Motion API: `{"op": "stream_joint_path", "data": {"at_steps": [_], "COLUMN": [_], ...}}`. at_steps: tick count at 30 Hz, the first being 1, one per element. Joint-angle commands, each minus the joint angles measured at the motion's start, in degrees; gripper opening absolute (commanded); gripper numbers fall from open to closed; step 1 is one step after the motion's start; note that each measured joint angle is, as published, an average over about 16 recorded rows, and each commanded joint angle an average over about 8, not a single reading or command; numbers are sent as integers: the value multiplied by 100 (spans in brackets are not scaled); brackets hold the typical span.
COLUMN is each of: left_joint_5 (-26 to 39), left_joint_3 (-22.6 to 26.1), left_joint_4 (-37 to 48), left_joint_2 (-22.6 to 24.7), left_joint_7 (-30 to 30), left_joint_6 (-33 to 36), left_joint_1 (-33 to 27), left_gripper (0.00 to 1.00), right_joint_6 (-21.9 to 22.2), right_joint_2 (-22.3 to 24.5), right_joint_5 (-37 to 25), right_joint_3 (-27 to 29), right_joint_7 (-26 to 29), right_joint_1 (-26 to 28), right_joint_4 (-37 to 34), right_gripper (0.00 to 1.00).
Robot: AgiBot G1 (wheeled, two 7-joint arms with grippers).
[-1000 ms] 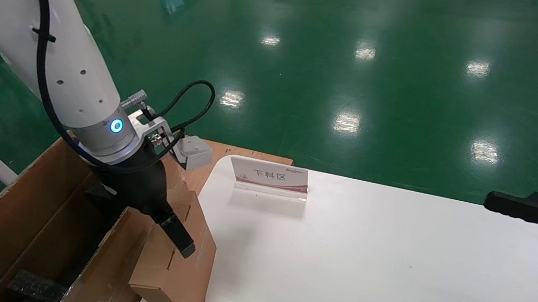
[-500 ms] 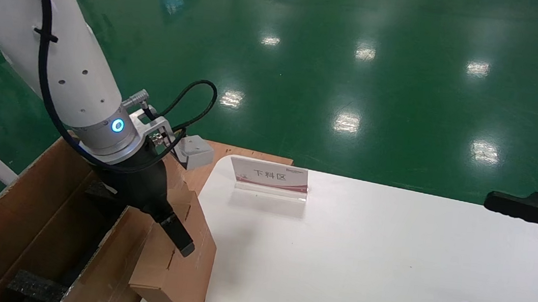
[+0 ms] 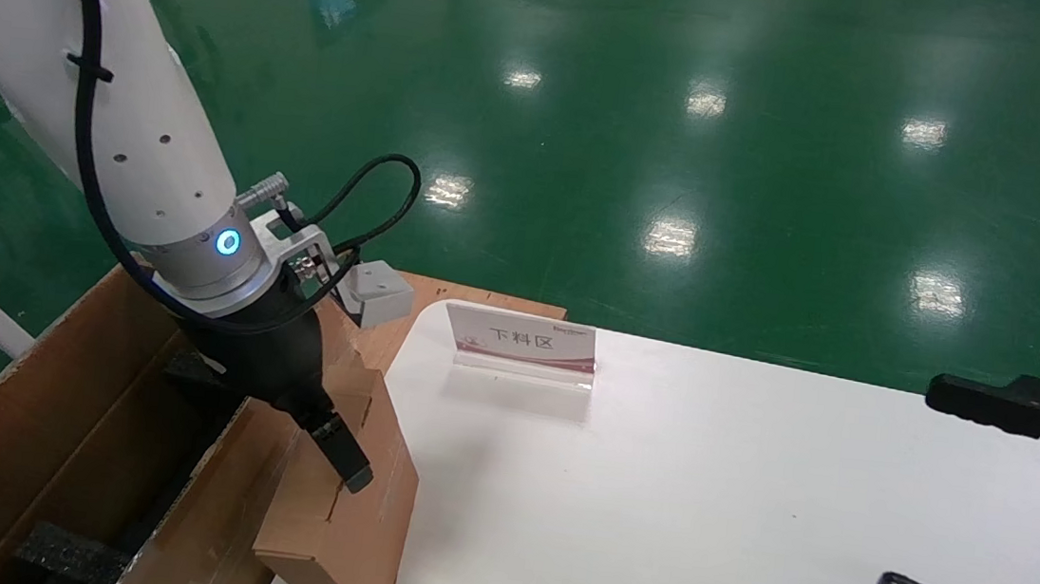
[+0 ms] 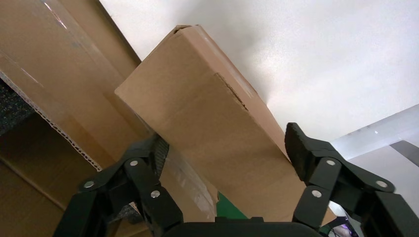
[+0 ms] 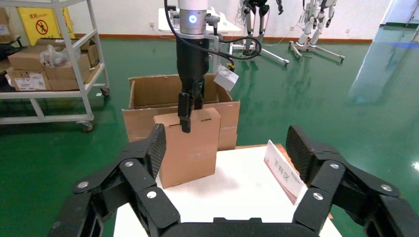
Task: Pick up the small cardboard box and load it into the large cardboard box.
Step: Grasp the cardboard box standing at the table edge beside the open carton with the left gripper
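Note:
The small cardboard box (image 3: 347, 504) stands upright at the white table's left edge, next to the large cardboard box (image 3: 69, 420) beside the table. My left gripper (image 3: 341, 461) is closing on the small box's top end; one finger lies across its lid face and the other is hidden behind it. In the left wrist view the two pads (image 4: 158, 150) are on opposite sides of the small box (image 4: 207, 123). The right wrist view shows the small box (image 5: 190, 148) upright in front of the open large box (image 5: 148, 94). My right gripper (image 3: 916, 492) is open and empty at the table's right.
A sign stand (image 3: 523, 338) with red trim sits at the far edge of the white table (image 3: 700, 500). Black foam (image 3: 70, 554) lies inside the large box. A shelf cart with cartons (image 5: 49, 64) stands on the green floor beyond.
My left gripper and the small box have hardly moved. My right gripper has closed a little.

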Motion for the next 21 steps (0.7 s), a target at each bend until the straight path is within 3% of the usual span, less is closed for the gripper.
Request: {"op": "stream_joint_path", "data": {"at_steps": [1, 21], "left_joint_5": [3, 10], "left_joint_3": [0, -1], "left_joint_4": [-1, -1], "left_joint_2": [1, 5], "left_joint_7": [1, 4], "left_joint_6": [1, 1], "left_joint_1": [-1, -14], "left_gripper": [0, 0], "right_joint_6": [0, 0], "right_joint_2": [0, 0], "right_joint_5": [0, -1], "right_joint_3": [0, 0], "right_joint_7": [0, 0], "right_joint_1": [0, 0], "right_joint_4": [0, 0], "right_gripper": [0, 0]}}
